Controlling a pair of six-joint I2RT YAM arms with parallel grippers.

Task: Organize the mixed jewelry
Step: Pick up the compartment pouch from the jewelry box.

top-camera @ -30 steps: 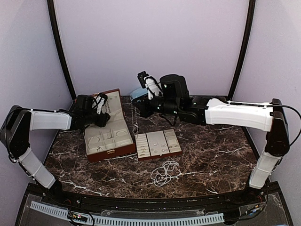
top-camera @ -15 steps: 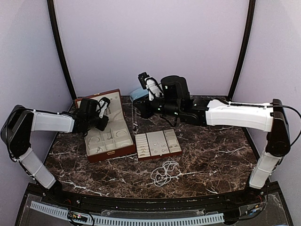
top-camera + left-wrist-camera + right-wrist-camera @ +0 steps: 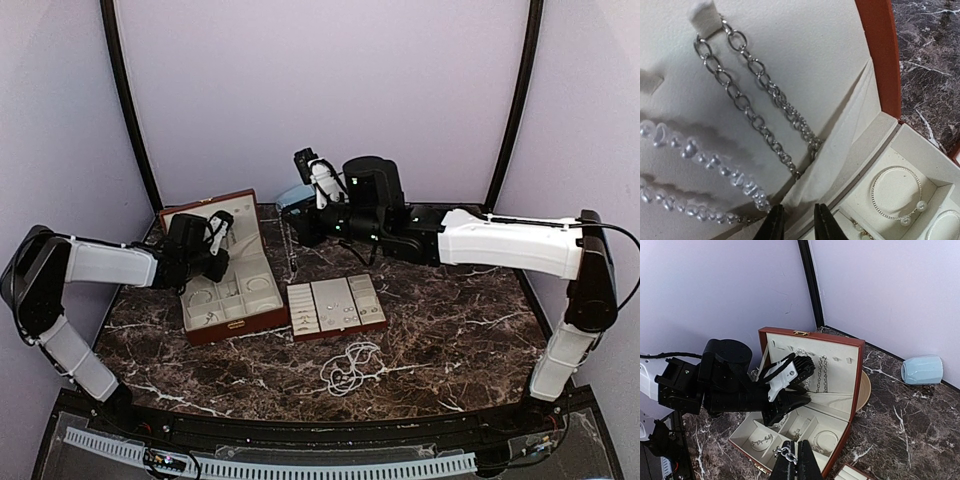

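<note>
The left arm (image 3: 100,265) and right arm (image 3: 510,243) have white link shells, black joints, thin black cables.

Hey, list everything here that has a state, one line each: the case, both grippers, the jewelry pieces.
Reddish-brown cream-lined case: open, lid upright.
Silver link chain in the lid: hanging from a tab.
Thin bangle with two pearls: lying in a compartment.
Left gripper: slightly open, empty.
Right gripper: shut on a second silver chain.
White bead strand on the marble table: loose heap.
</note>
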